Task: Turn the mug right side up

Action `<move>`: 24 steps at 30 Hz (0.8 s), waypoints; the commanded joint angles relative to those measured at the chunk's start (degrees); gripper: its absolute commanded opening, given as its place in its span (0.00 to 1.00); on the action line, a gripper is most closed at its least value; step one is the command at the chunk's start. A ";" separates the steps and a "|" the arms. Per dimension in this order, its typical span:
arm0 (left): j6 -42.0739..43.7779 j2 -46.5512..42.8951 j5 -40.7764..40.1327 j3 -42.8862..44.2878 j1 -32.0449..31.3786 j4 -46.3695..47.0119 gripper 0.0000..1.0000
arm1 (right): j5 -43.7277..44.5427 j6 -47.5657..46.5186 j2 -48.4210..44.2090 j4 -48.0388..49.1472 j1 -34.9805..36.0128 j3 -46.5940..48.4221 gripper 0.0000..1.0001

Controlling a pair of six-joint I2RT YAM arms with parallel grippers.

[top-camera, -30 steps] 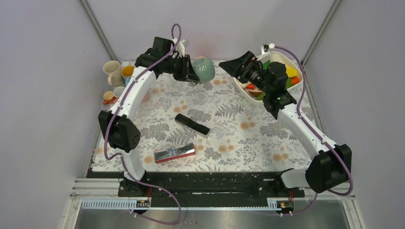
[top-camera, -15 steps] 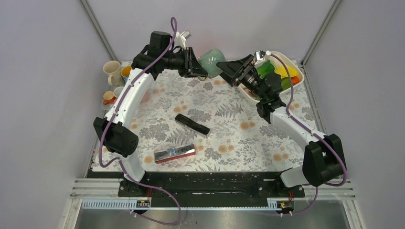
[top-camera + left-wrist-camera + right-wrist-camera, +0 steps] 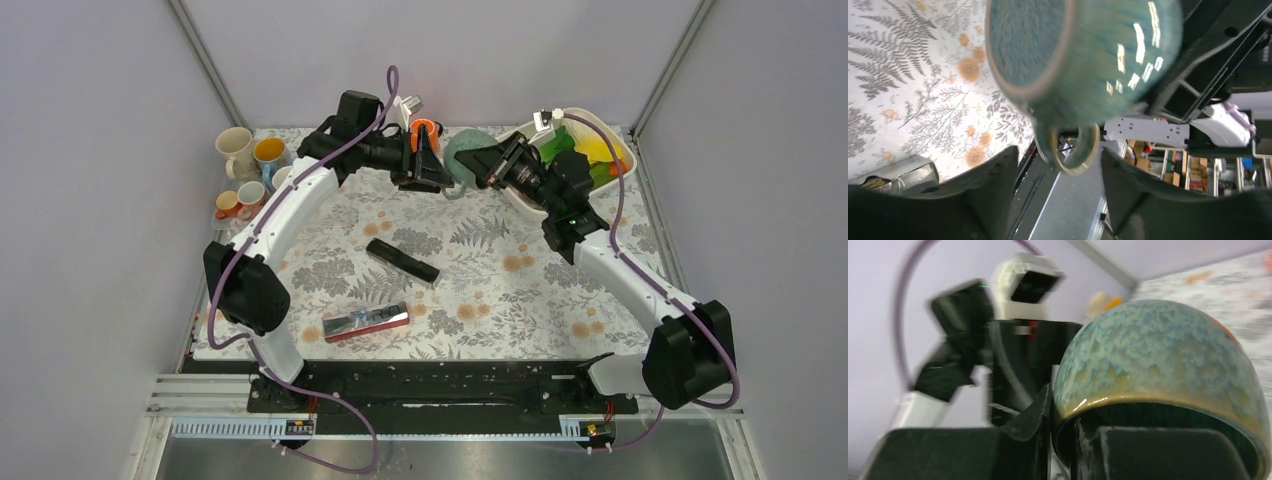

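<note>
Presently, my stock of the scene, item by item.

Mug [image 3: 462,158]: teal glaze, carried clear of the worktop [image 3: 520,290], lying on its side between my two hands. In the left wrist view its base faces that hand and its handle [image 3: 1083,150] hangs down between the fingers. Its mouth faces the right hand.

Right hand [image 3: 490,160]: clamped on the mug's wall at the rim, one finger inside the mouth and the other outside. I judge this pinch bears the whole weight.

Left hand [image 3: 428,168]: fingers [image 3: 998,180] apart, flanking the handle, touching neither it nor the body as far as I can tell. I read it as standing by at the base end, leaving the right wrist free to roll the mouth upward.

Sundries: a white tub [image 3: 590,118] just behind the right hand; small cups [image 3: 235,150] well outward of the left hand; a black bar [image 3: 401,261] and a silvery packet [image 3: 366,321] well back from both hands, toward the bases.

Status, by my judgement: partly done. The mug is not yet upright. A roll of the right wrist and a set-down beneath the hands remain, and a thin rim pinch may slip.
</note>
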 commanded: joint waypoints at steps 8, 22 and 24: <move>35.45 -3.51 -23.02 16.28 2.55 -18.98 0.96 | 14.99 -81.33 -7.06 -55.09 11.77 13.73 0.00; 48.89 -0.97 -27.56 25.59 -12.69 -30.31 0.99 | 41.28 -126.98 -4.78 -68.02 31.72 15.62 0.00; 51.64 -1.04 -30.66 25.19 -16.02 -31.87 0.99 | 42.84 -126.06 -3.20 -70.16 32.10 17.72 0.00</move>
